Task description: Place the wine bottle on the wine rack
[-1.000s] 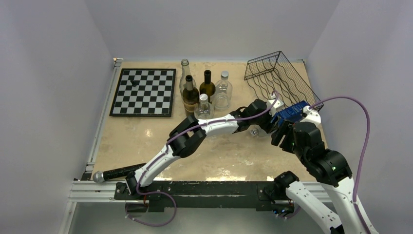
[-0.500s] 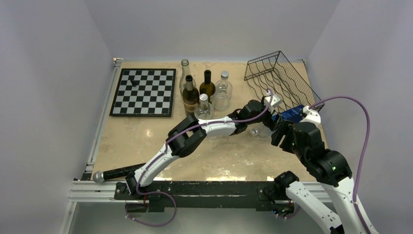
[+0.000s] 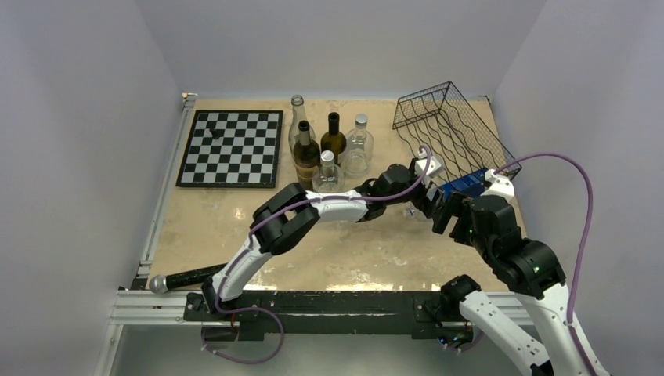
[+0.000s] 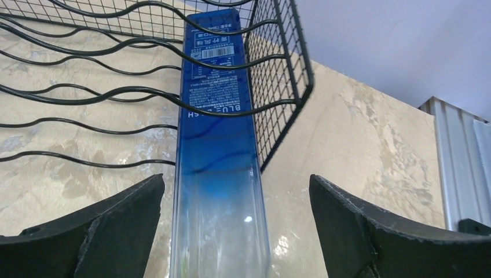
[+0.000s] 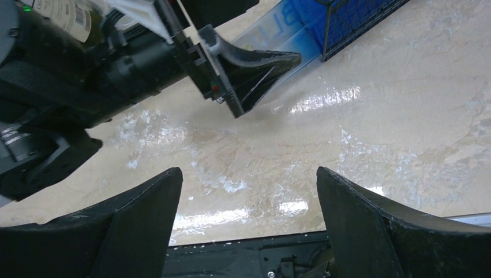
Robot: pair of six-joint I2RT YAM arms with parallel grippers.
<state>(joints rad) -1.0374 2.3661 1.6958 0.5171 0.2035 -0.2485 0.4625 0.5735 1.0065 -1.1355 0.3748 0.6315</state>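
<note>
Wine bottle [image 4: 217,174], a tall square-sided transparent bottle shading from clear to blue with white printed label text, lies lengthwise with its blue labelled part inside the black metal wire rack [image 4: 278,69]. It sits in the end channel, just beside one mesh side, and the wavy wires cross its labelled part. Its clear end projects out of the rack over the beige marbled table [image 3: 235,227].

Left gripper [image 4: 235,182]: jaws spread, one black finger on each side of the bottle's clear end, with a visible gap on both sides. No contact with the bottle.

Right gripper [image 5: 249,174]: jaws spread and holding nothing, above bare table, near the left gripper and the near end of the rack.

Further left on the table stand a group of upright glass bottles [image 3: 329,149] and a black-and-white chessboard [image 3: 231,147], well apart from the rack.
</note>
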